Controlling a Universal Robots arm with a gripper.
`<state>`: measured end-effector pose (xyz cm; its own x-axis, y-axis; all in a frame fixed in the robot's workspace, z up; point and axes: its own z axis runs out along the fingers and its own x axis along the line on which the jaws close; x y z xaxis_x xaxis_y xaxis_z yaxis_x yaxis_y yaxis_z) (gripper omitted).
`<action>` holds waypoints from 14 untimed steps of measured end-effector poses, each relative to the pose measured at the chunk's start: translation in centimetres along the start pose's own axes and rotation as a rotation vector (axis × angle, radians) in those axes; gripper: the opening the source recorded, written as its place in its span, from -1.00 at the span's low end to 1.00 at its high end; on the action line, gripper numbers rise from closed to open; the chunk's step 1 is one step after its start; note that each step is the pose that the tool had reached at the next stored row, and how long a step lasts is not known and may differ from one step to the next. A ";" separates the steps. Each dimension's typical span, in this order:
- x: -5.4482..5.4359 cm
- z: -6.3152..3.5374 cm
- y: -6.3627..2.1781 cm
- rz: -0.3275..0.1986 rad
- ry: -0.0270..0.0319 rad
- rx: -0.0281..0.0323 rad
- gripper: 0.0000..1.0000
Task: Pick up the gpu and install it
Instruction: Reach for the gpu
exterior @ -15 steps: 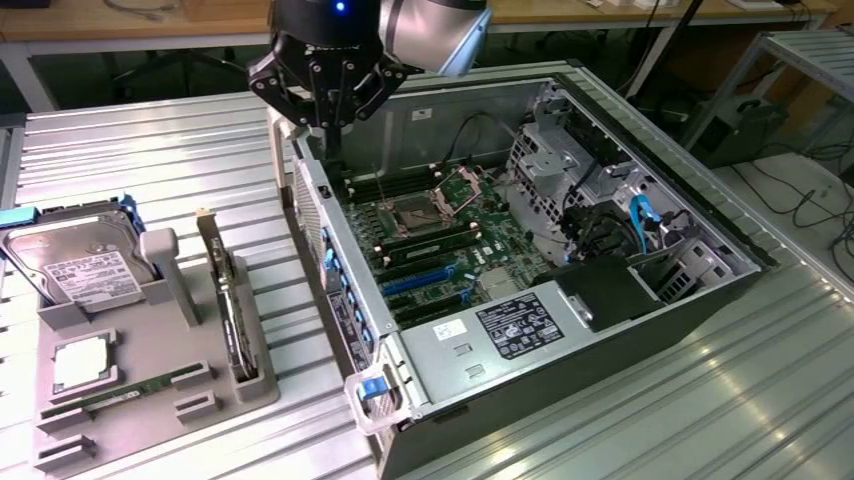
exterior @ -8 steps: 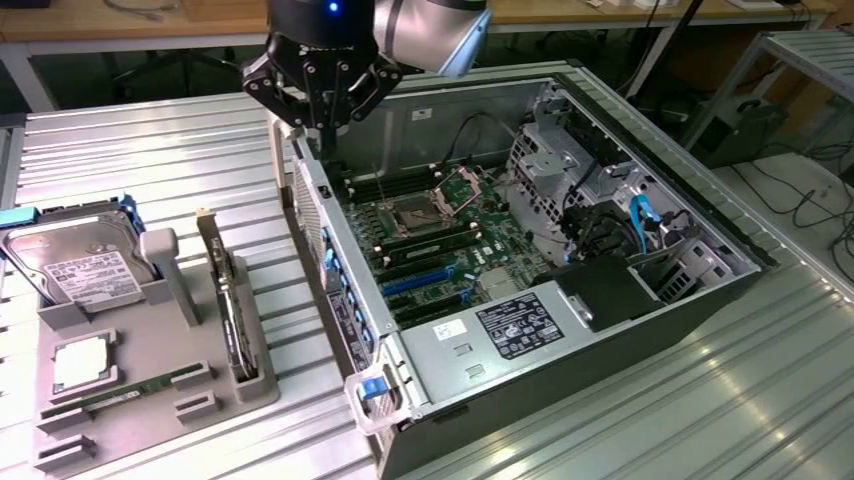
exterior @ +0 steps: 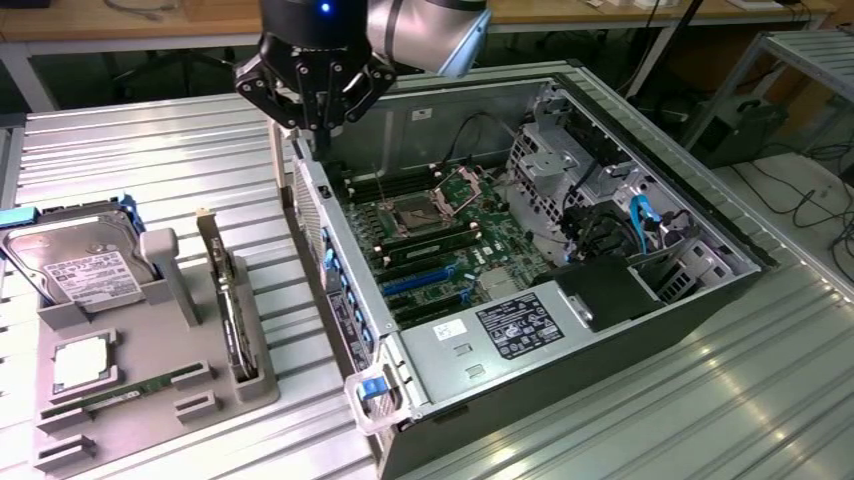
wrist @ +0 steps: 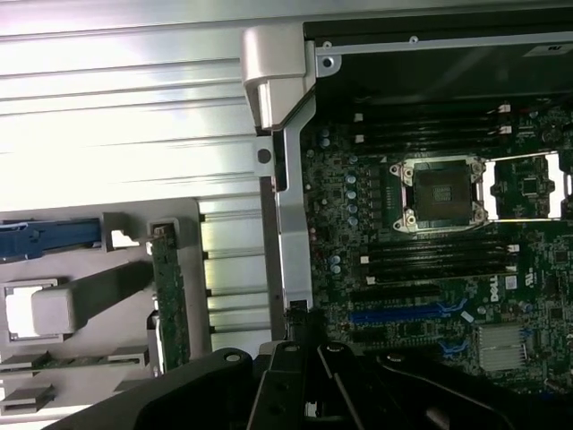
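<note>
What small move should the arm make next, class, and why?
Probably travel toward the exterior view's left, over the gpu. The gripper hangs shut and empty above the wall of the computer case, while the gpu stands on edge in the gray tray, untouched.

The arm (exterior: 430, 32) is held raised, with the gripper (exterior: 320, 126) pointed straight down and its fingers drawn together.

Blk gripper (exterior: 320, 122), grey tray (exterior: 174, 345)
</note>
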<state>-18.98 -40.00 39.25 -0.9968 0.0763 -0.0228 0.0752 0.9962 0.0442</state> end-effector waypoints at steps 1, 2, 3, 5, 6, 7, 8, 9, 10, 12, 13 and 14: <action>0.1 0.00 -0.01 0.000 0.0000 0.0000 -0.79; 0.1 0.00 -0.02 0.000 0.0000 0.0000 -0.79; 0.2 0.00 -0.03 0.000 0.0000 0.0000 -0.79; 0.4 0.00 -0.06 0.000 0.0000 0.0000 -0.79; 0.4 -0.01 -0.08 0.000 0.0000 0.0000 -0.79; 0.5 -0.01 -0.10 0.000 0.0000 0.0000 -0.79; 0.6 -0.01 -0.11 0.000 0.0000 0.0000 -0.79; 0.7 -0.01 -0.13 0.000 0.0001 0.0000 -0.79; 0.7 -0.01 -0.15 0.000 0.0001 0.0000 -0.79; 0.9 -0.02 -0.19 0.000 0.0001 0.0000 -0.79; 1.1 -0.02 -0.21 0.000 0.0001 0.0001 -0.79; 1.2 -0.02 -0.24 0.000 0.0001 0.0001 -0.79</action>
<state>-20.16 -40.15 39.23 -0.9968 0.0762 -0.0227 0.0751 0.9962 0.0441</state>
